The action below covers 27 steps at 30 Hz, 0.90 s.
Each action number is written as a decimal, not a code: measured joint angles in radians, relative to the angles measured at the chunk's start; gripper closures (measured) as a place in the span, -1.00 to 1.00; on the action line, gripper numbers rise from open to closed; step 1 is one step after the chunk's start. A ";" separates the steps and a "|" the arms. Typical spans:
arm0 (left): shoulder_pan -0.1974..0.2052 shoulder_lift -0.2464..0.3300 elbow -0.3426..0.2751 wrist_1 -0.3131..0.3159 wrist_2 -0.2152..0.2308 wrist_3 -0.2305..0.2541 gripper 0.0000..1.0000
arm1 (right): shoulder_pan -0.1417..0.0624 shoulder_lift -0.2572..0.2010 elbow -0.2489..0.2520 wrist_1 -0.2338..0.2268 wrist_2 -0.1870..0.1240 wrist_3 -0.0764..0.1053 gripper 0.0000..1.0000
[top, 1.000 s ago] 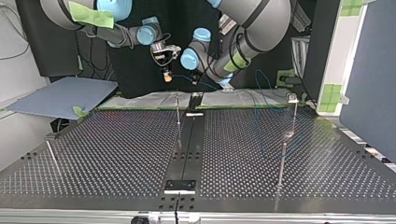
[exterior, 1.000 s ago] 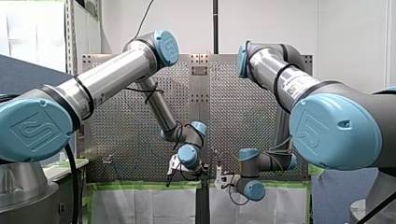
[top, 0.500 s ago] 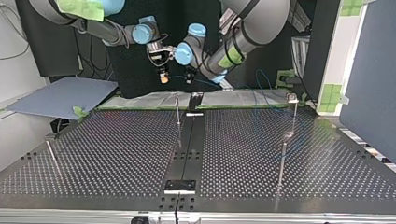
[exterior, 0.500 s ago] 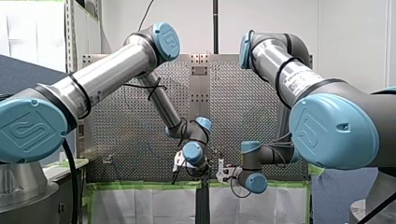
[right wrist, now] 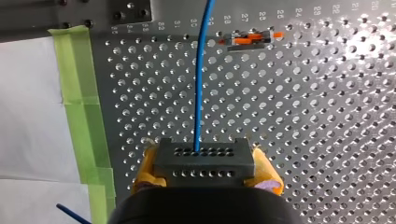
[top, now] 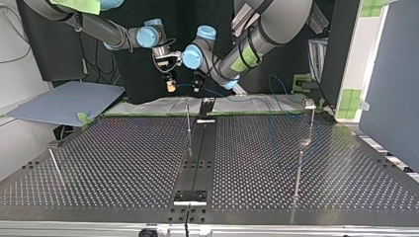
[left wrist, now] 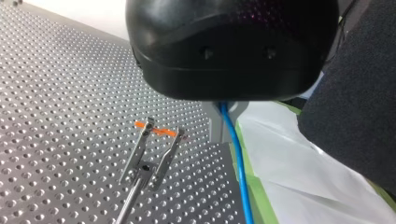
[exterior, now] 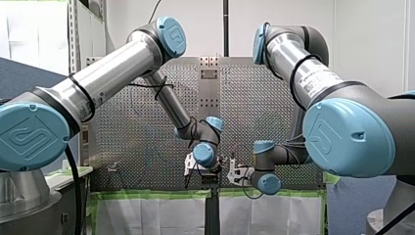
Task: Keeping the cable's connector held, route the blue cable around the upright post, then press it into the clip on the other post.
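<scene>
In right gripper (right wrist: 205, 164): grey perforated connector (right wrist: 204, 156) clamped; left gripper (left wrist: 224, 125) pinches thin blue cable (left wrist: 239, 163).

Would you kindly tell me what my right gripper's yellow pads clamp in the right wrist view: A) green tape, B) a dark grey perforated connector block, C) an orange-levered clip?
B: the dark grey perforated connector block sits between the yellow pads of my right gripper.
</scene>
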 joint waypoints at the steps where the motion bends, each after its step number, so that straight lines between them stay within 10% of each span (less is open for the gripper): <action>1: 0.000 0.000 0.000 0.000 -0.001 0.000 0.98 | 0.000 -0.002 0.000 0.002 0.000 0.000 1.00; 6: 0.002 0.001 0.000 0.003 -0.002 -0.001 0.98 | -0.002 -0.011 0.000 0.008 0.003 0.005 1.00; 17: 0.018 0.001 0.000 0.042 0.016 -0.003 0.98 | -0.032 -0.014 -0.001 -0.009 0.004 0.077 1.00; 27: 0.035 0.000 0.000 0.140 0.023 -0.030 0.98 | -0.058 -0.010 -0.006 -0.012 -0.008 0.088 1.00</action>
